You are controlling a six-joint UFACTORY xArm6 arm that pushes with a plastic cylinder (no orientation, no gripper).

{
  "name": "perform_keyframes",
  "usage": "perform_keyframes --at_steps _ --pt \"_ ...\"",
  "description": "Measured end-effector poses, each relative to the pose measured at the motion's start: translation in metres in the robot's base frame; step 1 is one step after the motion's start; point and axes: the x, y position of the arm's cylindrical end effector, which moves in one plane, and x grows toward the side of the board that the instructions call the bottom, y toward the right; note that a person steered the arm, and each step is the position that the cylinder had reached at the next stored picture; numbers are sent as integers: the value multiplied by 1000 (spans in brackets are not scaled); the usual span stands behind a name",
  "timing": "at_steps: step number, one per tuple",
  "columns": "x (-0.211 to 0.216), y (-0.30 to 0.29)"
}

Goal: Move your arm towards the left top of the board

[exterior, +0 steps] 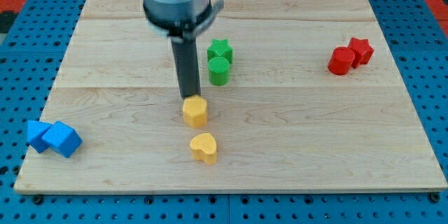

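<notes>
My tip [189,97] is near the middle of the wooden board [105,56], right at the top edge of a yellow hexagonal block [195,111]. A yellow heart block [204,147] lies just below that one. A green star block [220,49] and a green cylinder [219,70] sit together just to the right of the rod. The board's left top corner is far up and left of the tip.
A red cylinder [341,61] and a red star block [360,50] sit at the view's right. Two blue blocks [38,134] [63,138] lie at the left bottom edge. A blue pegboard [21,49] surrounds the board.
</notes>
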Motion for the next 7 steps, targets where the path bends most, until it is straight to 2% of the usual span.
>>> perform_keyframes --at_steps 2,3,5,7 --pt "32 -1" --pt "33 -5" --pt "20 -62" --pt "20 -96"
